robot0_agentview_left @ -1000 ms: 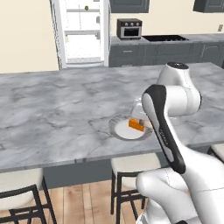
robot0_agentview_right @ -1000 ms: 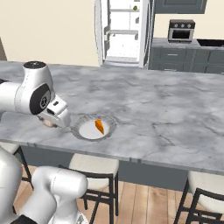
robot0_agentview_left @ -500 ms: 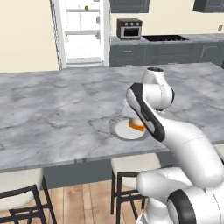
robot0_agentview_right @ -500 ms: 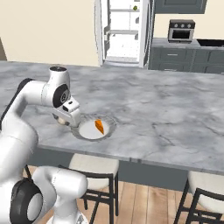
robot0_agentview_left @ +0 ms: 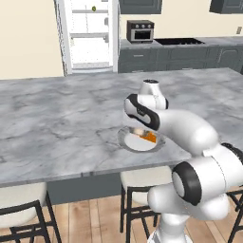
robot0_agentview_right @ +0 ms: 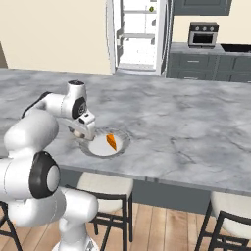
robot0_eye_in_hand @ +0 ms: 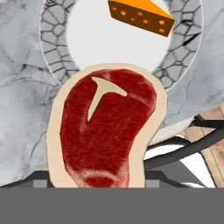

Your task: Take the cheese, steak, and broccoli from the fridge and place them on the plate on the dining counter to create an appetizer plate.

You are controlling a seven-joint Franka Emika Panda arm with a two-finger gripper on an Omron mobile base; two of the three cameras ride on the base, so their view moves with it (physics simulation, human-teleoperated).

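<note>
The steak (robot0_eye_in_hand: 103, 133) fills the middle of the hand view, held in the gripper (robot0_agentview_right: 84, 133) (its fingertips showing on either side of the meat), over the near rim of the plate (robot0_eye_in_hand: 52, 48). The cheese (robot0_eye_in_hand: 141, 15), cut off at top, lies on the plate on the counter (robot0_agentview_left: 57, 118).

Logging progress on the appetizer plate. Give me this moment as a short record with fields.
plate: round, grey-rimmed plate on the dining counter, near its front edge
cheese: orange wedge lying on the plate's white centre
steak: raw steak held in the hand, over the plate's rim
broccoli: small green item high in the fridge, probably it
fridge: doors open, behind the counter
done: cheese only
</note>
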